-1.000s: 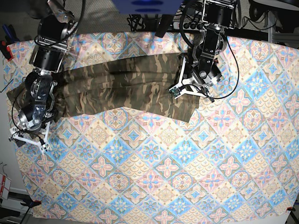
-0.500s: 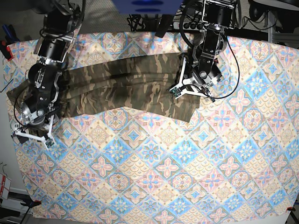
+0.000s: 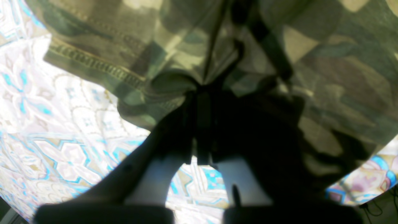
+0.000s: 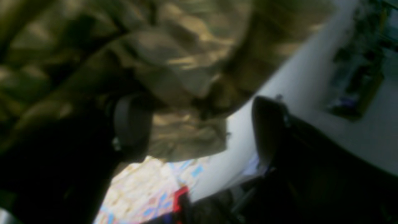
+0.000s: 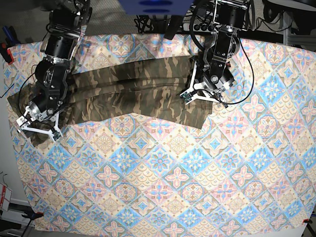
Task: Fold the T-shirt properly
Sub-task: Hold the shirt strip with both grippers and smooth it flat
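Note:
The camouflage T-shirt (image 5: pixel 128 91) lies stretched in a long band across the far part of the table. My left gripper (image 5: pixel 200 97), on the right in the base view, stands over the shirt's right end. In the left wrist view it (image 3: pixel 202 96) is shut, pinching a fold of the shirt (image 3: pixel 326 62) near a stitched hem. My right gripper (image 5: pixel 38 129) is at the shirt's left end by the table's left edge. In the right wrist view it (image 4: pixel 202 127) is open, its two dark fingers wide apart, with bunched shirt cloth (image 4: pixel 186 46) hanging against the left finger (image 4: pixel 130 124).
A blue, pink and cream tile-patterned cloth (image 5: pixel 173 187) covers the table. Black cables and arm bases (image 5: pixel 197 19) crowd the far edge. A red clamp (image 5: pixel 5 52) sits at the left edge, where the table ends close to my right gripper.
My right gripper has moved away from the front-left and back onto the shirt's left end. My left gripper has stayed put, holding the cloth.

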Action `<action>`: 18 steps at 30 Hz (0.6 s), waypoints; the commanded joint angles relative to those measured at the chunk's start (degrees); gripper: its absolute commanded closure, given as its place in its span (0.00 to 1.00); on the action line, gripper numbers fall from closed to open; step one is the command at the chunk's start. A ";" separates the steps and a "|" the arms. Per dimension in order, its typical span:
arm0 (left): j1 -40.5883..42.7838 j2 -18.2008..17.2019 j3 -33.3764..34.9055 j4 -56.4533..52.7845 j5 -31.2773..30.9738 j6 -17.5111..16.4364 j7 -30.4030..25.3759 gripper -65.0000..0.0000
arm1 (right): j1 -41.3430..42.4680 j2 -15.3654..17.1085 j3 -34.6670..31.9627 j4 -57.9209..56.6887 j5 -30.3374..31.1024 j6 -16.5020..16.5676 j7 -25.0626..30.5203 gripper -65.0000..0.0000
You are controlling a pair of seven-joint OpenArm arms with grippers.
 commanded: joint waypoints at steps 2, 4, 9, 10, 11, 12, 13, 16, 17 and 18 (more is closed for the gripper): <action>-0.02 -0.39 -0.20 0.51 1.36 0.29 1.68 1.00 | 1.57 0.62 0.43 4.54 -0.38 -0.77 3.37 0.26; -0.02 -0.39 -0.29 0.51 1.36 0.29 1.68 1.00 | 1.48 0.53 1.13 8.14 -0.56 -0.77 6.62 0.26; 0.69 -0.39 -0.38 0.51 1.36 0.29 1.77 1.00 | 1.57 0.53 1.39 11.13 -0.73 -0.77 7.67 0.26; 0.77 -0.39 -0.38 0.60 1.36 0.29 1.77 1.00 | 1.57 0.53 1.39 11.04 -0.73 -0.77 7.67 0.26; 0.77 -0.39 -0.47 0.60 1.36 0.29 1.77 1.00 | 1.57 0.53 1.39 11.04 -0.65 -0.77 7.67 0.26; 0.77 -0.39 -0.56 1.21 1.36 0.29 1.77 1.00 | 1.57 0.53 1.39 11.04 -0.38 -0.77 7.67 0.26; 0.95 -0.39 -0.64 3.06 1.27 0.29 1.77 1.00 | 1.57 0.53 1.57 10.95 -0.29 -0.85 7.67 0.26; 3.24 -0.21 -2.93 12.99 0.65 0.29 1.41 1.00 | 1.57 -0.61 5.70 8.67 -0.21 -0.85 7.94 0.26; 3.41 0.14 -3.37 16.07 0.57 0.29 1.77 1.00 | 1.83 -1.66 7.72 8.14 0.15 -0.85 7.94 0.26; 3.41 1.19 -4.16 18.36 0.57 0.29 1.77 1.00 | 2.89 -2.45 10.01 7.88 0.76 -0.85 7.94 0.26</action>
